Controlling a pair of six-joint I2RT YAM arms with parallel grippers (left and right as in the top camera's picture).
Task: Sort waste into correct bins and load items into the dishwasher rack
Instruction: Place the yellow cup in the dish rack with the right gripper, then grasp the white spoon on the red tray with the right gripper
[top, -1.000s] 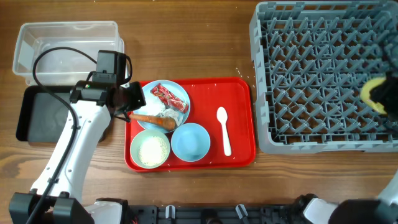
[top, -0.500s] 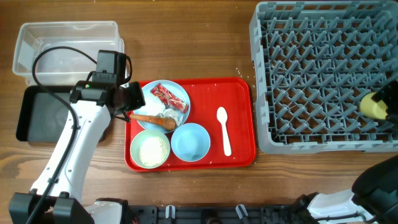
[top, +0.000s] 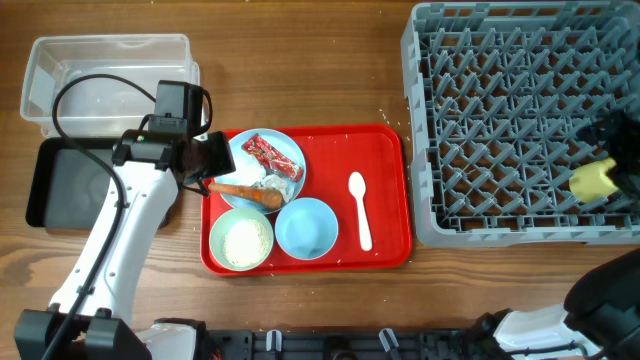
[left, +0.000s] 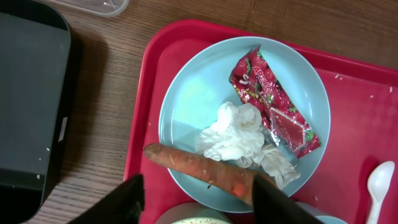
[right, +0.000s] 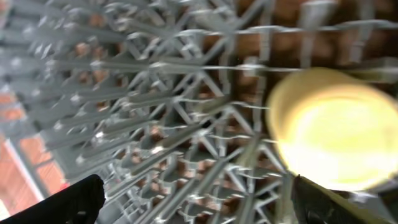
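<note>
A pale blue plate (top: 288, 146) on the red tray holds a red wrapper (top: 272, 157), crumpled white paper (top: 272, 183) and an orange carrot (top: 240, 190). My left gripper (top: 205, 170) hovers open over the carrot (left: 193, 165), its fingers (left: 196, 196) either side of it. One pale green bowl (top: 241, 241) holds rice, the pale blue one is empty. A white spoon (top: 359, 208) lies beside them. The yellow cup (top: 592, 180) sits in the grey rack (top: 500, 120) at its right side. My right gripper (right: 205, 199) is open above the rack, the cup (right: 329, 137) by its right finger.
The clear tub (top: 100, 75) stands at the back left, with the black tray (top: 65, 185) in front of it, left of the red tray (top: 385, 150). Rice grains lie scattered on the tray and the table.
The yellow cup moved toward the rack's front right and my right gripper let go of it. The left arm has not moved.
</note>
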